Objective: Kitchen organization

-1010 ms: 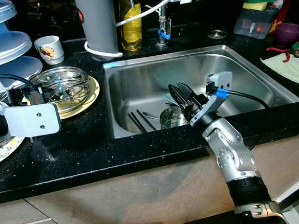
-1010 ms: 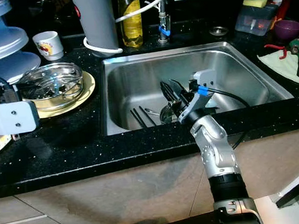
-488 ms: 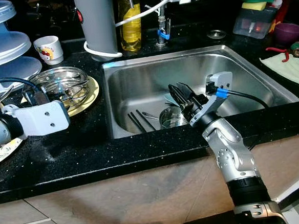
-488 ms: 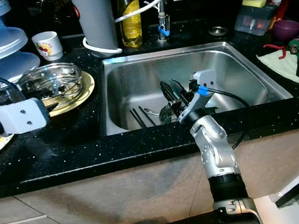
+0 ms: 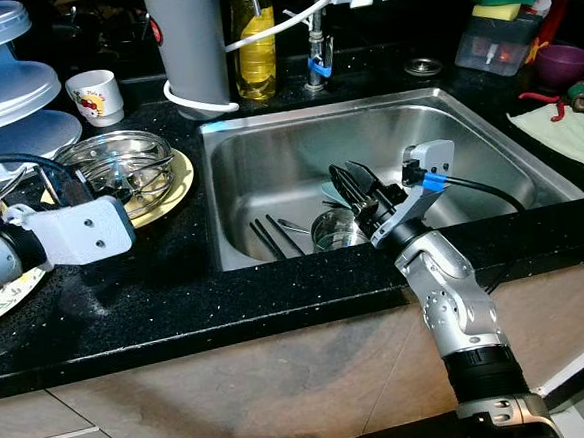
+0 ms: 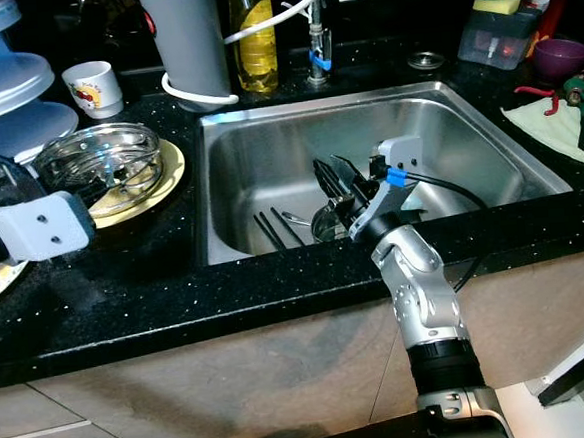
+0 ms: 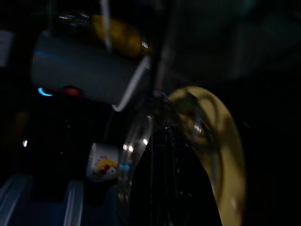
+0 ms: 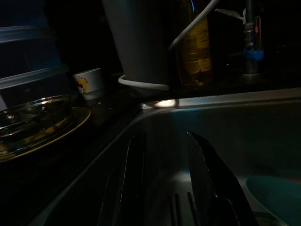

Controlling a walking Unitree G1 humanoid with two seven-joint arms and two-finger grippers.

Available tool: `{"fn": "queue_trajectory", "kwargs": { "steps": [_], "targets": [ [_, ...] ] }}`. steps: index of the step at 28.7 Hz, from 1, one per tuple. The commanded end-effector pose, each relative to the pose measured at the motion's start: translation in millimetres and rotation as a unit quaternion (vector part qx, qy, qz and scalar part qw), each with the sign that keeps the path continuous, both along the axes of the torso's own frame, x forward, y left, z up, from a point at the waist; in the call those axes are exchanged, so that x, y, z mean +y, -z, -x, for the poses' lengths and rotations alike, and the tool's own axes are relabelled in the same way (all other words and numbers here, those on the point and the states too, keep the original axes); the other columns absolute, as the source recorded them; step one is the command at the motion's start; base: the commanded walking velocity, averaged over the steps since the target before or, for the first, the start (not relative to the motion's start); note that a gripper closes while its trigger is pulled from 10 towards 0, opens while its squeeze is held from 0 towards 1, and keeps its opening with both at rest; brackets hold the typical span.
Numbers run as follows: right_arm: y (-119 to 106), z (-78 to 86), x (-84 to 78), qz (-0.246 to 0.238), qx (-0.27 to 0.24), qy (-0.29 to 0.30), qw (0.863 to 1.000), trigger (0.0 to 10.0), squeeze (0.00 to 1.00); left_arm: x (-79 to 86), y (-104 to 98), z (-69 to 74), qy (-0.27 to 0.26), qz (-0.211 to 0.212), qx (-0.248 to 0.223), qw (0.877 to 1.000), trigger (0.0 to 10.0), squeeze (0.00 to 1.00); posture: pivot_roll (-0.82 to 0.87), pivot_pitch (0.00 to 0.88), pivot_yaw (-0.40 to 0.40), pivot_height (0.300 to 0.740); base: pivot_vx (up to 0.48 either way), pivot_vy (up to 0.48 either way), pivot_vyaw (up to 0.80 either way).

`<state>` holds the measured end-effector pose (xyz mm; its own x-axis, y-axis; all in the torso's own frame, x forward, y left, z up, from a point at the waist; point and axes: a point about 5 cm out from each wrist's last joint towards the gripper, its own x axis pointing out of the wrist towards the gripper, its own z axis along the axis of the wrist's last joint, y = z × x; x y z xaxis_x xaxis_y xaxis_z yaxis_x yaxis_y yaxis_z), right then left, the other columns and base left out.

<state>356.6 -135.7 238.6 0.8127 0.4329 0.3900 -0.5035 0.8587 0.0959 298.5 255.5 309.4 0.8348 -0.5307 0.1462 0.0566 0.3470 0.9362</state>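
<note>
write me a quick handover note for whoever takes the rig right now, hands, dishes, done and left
Right hand: open, empty, hanging in the sink above the steel cup.
Left hand: at the glass bowl on the yellow plate, left counter; fingers too dark to judge.
In the sink: cup, chopsticks, a teal dish.
On the counter: white mug, patterned plate.
Done: nothing visibly lifted.
Left: clear the sink, sort the counter dishes.

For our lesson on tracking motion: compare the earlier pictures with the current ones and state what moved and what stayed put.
The left gripper has moved toward the glass bowl on the yellow plate, mostly within the first half second. The right gripper stays over the sink, jaws open. Nothing was grasped or released; the glass bowl has tilted, the other dishes are unmoved.
</note>
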Motion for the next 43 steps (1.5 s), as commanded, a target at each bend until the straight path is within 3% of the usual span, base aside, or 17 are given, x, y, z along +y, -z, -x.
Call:
{"fn": "queue_trajectory", "kwargs": {
  "steps": [1, 2, 4, 5, 8, 10, 16, 25, 31, 32, 34, 35, 40, 43],
  "targets": [
    [3, 0.6, 0.7, 0.000, 0.006, -0.002, 1.000, 10.0, 0.00, 6.7, -7, 0.7, -0.012, 0.030, -0.009, 0.999, 0.0, 0.00, -0.02, 0.168, 0.001, 0.740, 0.000, 0.000, 0.00],
    [3, 0.9, 0.5, 0.000, 0.006, -0.002, 1.000, 10.0, 0.00, 12.6, -9, 1.1, -0.026, 0.017, -0.001, 1.000, 10.0, 0.00, -0.02, 0.168, 0.001, 0.740, 0.000, 0.000, 0.00],
    [4, 1.5, 0.1, -0.001, 0.007, -0.002, 1.000, 10.0, 0.00, 30.4, -12, 4.2, -0.057, -0.028, 0.030, 0.998, 10.0, 0.01, -0.02, 0.168, -0.001, 0.740, 0.000, 0.000, 0.00],
    [5, 1.9, 0.6, -0.002, 0.009, -0.003, 1.000, 10.0, 0.00, 41.1, -15, 7.6, -0.065, -0.027, 0.047, 0.996, 10.0, 1.00, -0.01, 0.167, -0.002, 0.740, 0.000, 0.000, 0.00],
    [7, 2.5, 2.4, -0.002, 0.012, -0.006, 1.000, 10.0, 0.00, 51.6, -22, 12.6, -0.064, -0.004, 0.054, 0.996, 10.0, 1.00, -0.01, 0.166, -0.008, 0.740, 0.000, 0.000, 0.00],
    [9, 2.5, 5.6, -0.001, 0.014, -0.010, 1.000, 10.0, 0.00, 54.6, -27, 17.0, -0.051, 0.019, 0.030, 0.998, 10.0, 1.00, -0.01, 0.166, -0.010, 0.740, 0.000, 0.000, 0.00],
    [9, 3.5, 8.8, 0.000, 0.014, -0.015, 1.000, 10.0, 0.00, 60.1, -15, 24.6, -0.043, 0.000, 0.059, 0.997, 10.0, 1.00, -0.01, 0.163, -0.007, 0.740, 0.000, 0.000, 0.00],
    [11, 4.7, 10.9, 0.000, 0.015, -0.017, 1.000, 10.0, 0.00, 43.8, 7, 21.8, 0.006, 0.024, 0.096, 0.995, 10.0, 1.00, -0.02, 0.156, -0.002, 0.740, 0.000, 0.000, 0.00],
    [10, 4.5, 11.5, 0.000, 0.014, -0.017, 1.000, 10.0, 0.00, 36.8, 14, 11.7, -0.007, -0.003, 0.053, 0.999, 10.0, 1.00, -0.02, 0.151, -0.003, 0.740, 0.000, 0.000, 0.00],
    [10, 4.5, 11.6, 0.000, 0.014, -0.017, 1.000, 10.0, 0.00, 35.2, 18, 7.8, -0.014, -0.015, 0.061, 0.998, 10.0, 0.11, -0.02, 0.150, -0.003, 0.740, 0.000, 0.000, 0.00],
    [10, 4.5, 11.7, 0.000, 0.014, -0.017, 1.000, 10.0, 0.00, 34.4, 21, 5.4, -0.018, -0.022, 0.069, 0.997, 10.0, 0.11, -0.02, 0.150, -0.002, 0.740, 0.000, 0.000, 0.00],
    [10, 4.4, 11.7, 0.000, 0.014, -0.017, 1.000, 10.0, 0.00, 32.4, 22, 3.6, -0.017, -0.028, 0.066, 0.997, 10.0, 0.00, -0.02, 0.150, -0.001, 0.740, 0.000, 0.000, 0.00],
    [9, 3.7, 10.7, -0.001, 0.013, -0.014, 1.000, 10.0, 0.00, 23.3, 23, -4.1, -0.017, -0.048, 0.025, 0.998, 10.0, 0.00, -0.02, 0.156, -0.004, 0.740, 0.000, 0.000, 0.00],
    [9, 3.4, 9.5, 0.000, 0.013, -0.013, 1.000, 10.0, 0.00, 18.2, 24, -10.0, -0.011, -0.032, 0.018, 0.999, 10.0, 0.00, -0.02, 0.161, -0.004, 0.740, 0.000, 0.000, 0.00]
  ]
}}
